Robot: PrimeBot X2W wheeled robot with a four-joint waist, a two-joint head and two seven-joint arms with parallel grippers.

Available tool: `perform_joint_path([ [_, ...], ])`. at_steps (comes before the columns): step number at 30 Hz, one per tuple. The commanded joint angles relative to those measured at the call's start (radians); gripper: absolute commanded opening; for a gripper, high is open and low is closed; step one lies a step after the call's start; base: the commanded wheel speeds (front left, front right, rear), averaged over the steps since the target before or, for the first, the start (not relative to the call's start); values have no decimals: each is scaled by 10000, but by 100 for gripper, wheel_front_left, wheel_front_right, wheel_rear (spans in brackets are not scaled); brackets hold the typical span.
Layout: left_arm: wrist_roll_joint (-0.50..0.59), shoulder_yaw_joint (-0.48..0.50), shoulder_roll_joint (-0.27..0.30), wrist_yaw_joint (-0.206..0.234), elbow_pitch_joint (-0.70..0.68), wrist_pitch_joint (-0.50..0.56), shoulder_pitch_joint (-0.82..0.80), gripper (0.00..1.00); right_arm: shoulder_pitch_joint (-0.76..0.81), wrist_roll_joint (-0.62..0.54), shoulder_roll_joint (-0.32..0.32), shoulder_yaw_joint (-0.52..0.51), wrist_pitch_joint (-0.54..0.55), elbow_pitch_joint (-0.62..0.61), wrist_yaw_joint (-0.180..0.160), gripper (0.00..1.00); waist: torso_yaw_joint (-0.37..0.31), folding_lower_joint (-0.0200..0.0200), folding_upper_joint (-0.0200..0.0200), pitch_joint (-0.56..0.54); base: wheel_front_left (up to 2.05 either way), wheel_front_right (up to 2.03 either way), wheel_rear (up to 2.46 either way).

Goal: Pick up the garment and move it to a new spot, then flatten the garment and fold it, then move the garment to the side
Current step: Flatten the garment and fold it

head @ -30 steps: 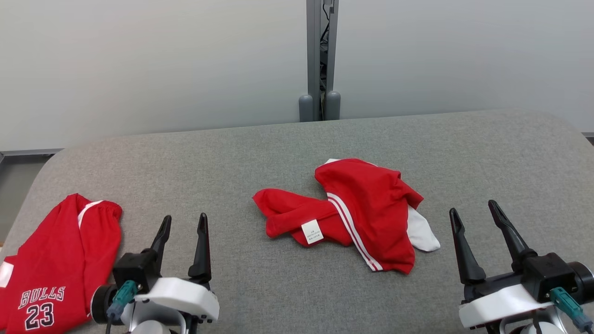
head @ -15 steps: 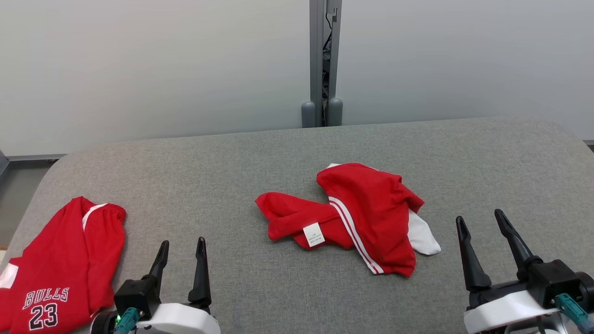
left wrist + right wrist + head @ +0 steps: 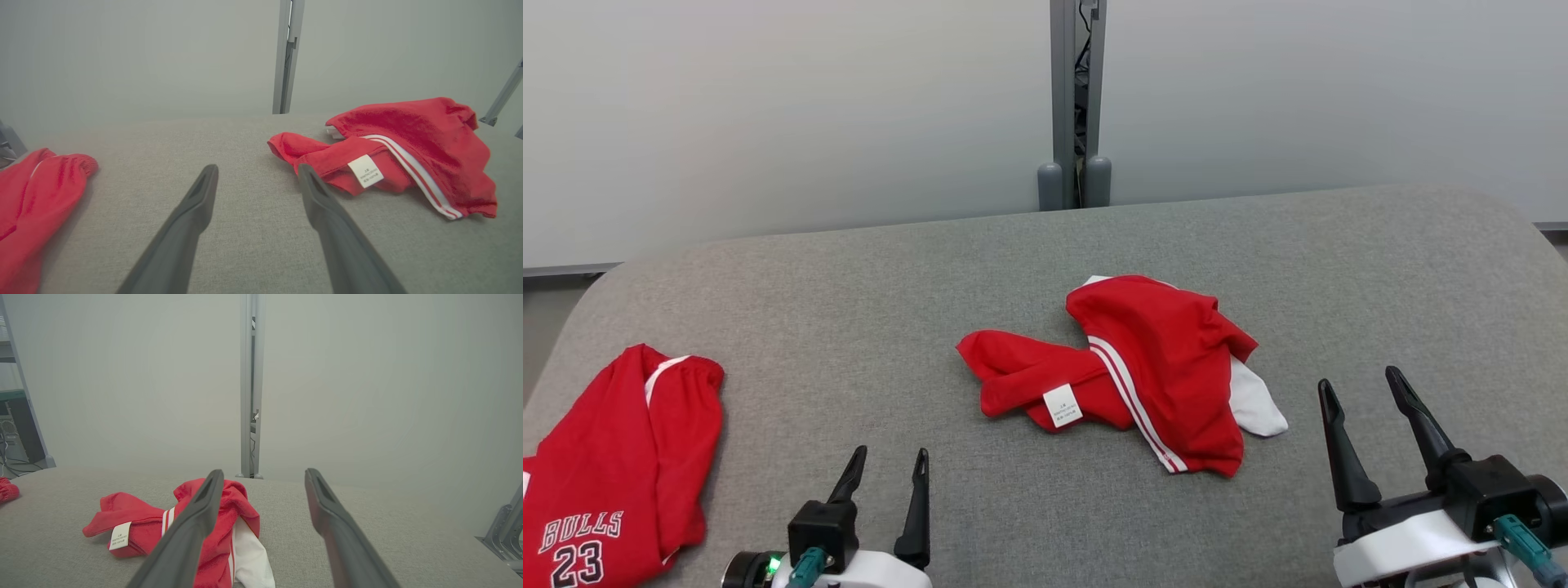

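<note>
a: the red garment is lying crumpled in the middle of the grey padded table; two white stripes are running down it, a white label is showing on its near left fold, and a white patch is poking out at its right edge.

b: and the left gripper is hovering low at the near edge, fingers spread apart, gripping nothing; the garment is sitting ahead of it and off to its right, well apart.

a: the right gripper is doing the same on the other side; its fingers are gaping wide and empty, with the garment lying just to its left; neither one is touching cloth.

b: over at the far left, a second red jersey reading bulls 23 is resting by the table's edge; a grey post is standing behind the table against the pale wall.
</note>
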Motion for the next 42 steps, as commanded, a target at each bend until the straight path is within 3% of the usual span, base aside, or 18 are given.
perform_joint_path([
  [1, 285, -171, 31, -102, 272, -37, -318, 100, -73, 14, -73, 2, -16, -23, -1, 100, -148, 0, -1, 180, 0, 0, 0],
  [5, 834, -678, 38, -331, 1118, -39, -879, 100, -106, -5, -68, 3, -16, -22, -1, 100, -325, 0, -1, 454, 0, 0, 0],
  [16, 1462, -1504, 33, -384, 3118, -37, -3075, 100, -534, -36, -71, 213, -16, -34, -1, 100, -919, 0, -1, 1410, 0, 0, 0],
  [33, 1053, -2020, 41, -194, 5345, -37, -5182, 100, -1131, 87, -68, 437, -16, -11, -1, 100, -1468, 0, -1, 2340, 0, 0, 0],
  [40, 856, -2161, 38, -362, 5902, -37, -5576, 100, -1278, 109, -70, 461, -16, -12, -1, 100, -1559, 0, -1, 2543, 0, 0, 0],
  [42, 761, -2171, 36, -436, 5951, -39, -5676, 26, -1270, 113, -69, 449, -16, -7, -1, 100, -1561, 0, -1, 2571, 0, 0, 0],
])
